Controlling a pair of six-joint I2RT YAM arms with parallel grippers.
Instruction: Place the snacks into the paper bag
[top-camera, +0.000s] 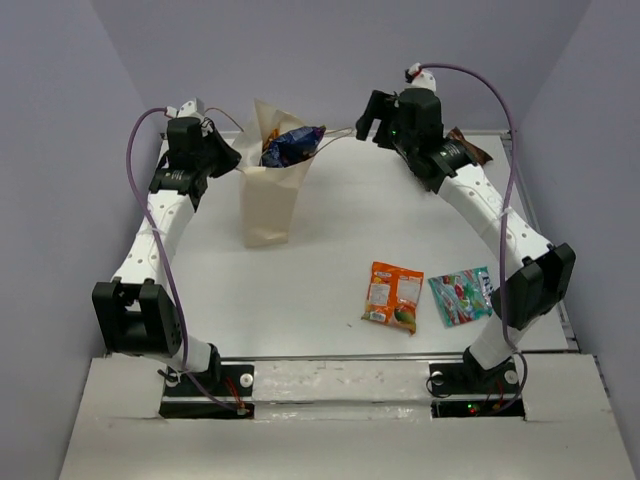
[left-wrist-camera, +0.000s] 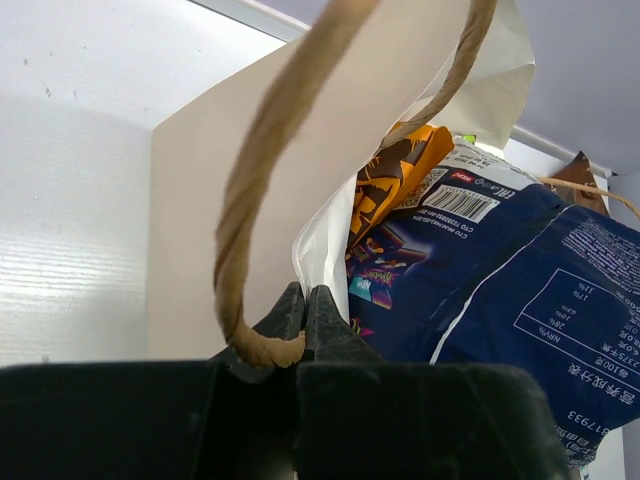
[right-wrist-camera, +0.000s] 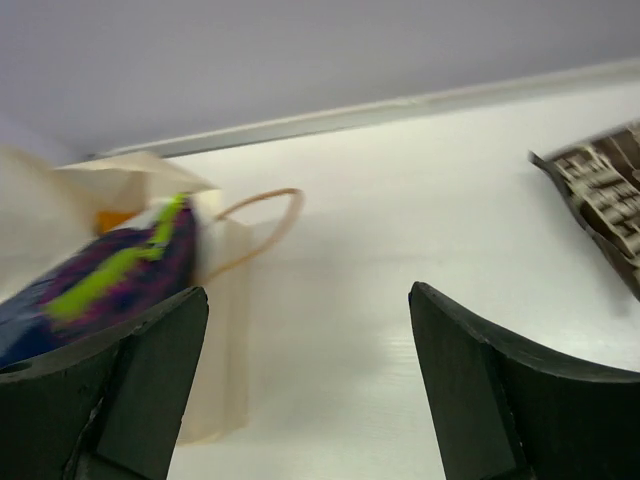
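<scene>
Overhead view of a white table (top-camera: 330, 230). A cream paper bag (top-camera: 268, 200) stands upper left of centre. A dark blue bag (top-camera: 293, 146) pokes out of its mouth, and the left wrist view shows an orange-yellow chip bag (left-wrist-camera: 398, 165) tucked behind it. The left gripper (left-wrist-camera: 307, 318) has its fingers pressed together on the bag's rim, right beside the brown cord handle (left-wrist-camera: 250, 190). The right gripper (right-wrist-camera: 310, 390) hangs spread wide and empty, just right of the bag's mouth. A brown bag (top-camera: 470, 150) lies upper right, partly behind the right arm. A small orange packet (top-camera: 393, 296) and a small teal-green packet (top-camera: 461, 297) lie side by side lower right.

The likely next step is moving the right gripper left to the paper bag's mouth and closing it there. The brown bag would go best gripped by one edge, carried above the rim and lowered narrow end first beside the blue bag, with the left pinch holding the mouth wide.

The blue bag shows a barcode and a white-lined nutrition table. Its small print is too fine to read, and no brand name is legible.
</scene>
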